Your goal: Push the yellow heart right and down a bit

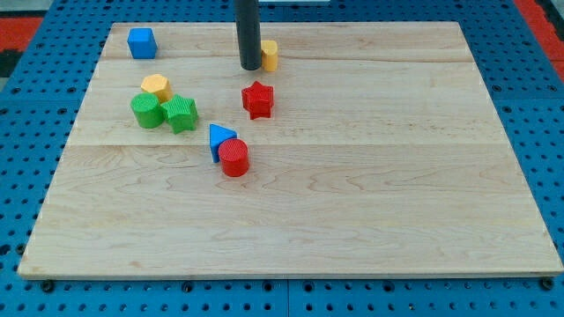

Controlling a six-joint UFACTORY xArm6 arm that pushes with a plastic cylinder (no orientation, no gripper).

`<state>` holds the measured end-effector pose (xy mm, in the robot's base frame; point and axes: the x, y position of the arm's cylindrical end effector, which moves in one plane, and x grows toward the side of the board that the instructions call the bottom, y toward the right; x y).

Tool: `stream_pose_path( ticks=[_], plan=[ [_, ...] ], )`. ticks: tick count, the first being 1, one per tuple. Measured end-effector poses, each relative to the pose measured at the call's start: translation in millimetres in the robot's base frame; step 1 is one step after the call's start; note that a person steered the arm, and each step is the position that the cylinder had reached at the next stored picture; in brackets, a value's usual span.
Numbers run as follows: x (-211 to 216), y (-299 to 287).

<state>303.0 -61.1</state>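
The yellow heart (270, 55) lies near the view's top, just left of the middle, partly hidden by my rod. My tip (250, 67) rests on the board at the heart's left side, touching or almost touching it. The red star (257, 99) lies a little below the heart.
A blue cube (141, 42) sits at the top left. A yellow hexagon (156, 86), a green cylinder (147, 111) and a green star-like block (180, 114) cluster at the left. A blue triangle (220, 138) touches a red cylinder (234, 158) near the middle. The wooden board (370, 194) ends on a blue pegboard.
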Motion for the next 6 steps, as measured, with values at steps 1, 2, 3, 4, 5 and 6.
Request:
stream_pose_path(
  ticks=[1, 2, 3, 4, 5, 6],
  plan=[
    [14.1, 32.6],
    [-26.7, 56.4],
    [-63.6, 50.8],
    [-41.0, 40.4],
    [-44.9, -25.4],
    [-83.2, -23.3]
  ],
)
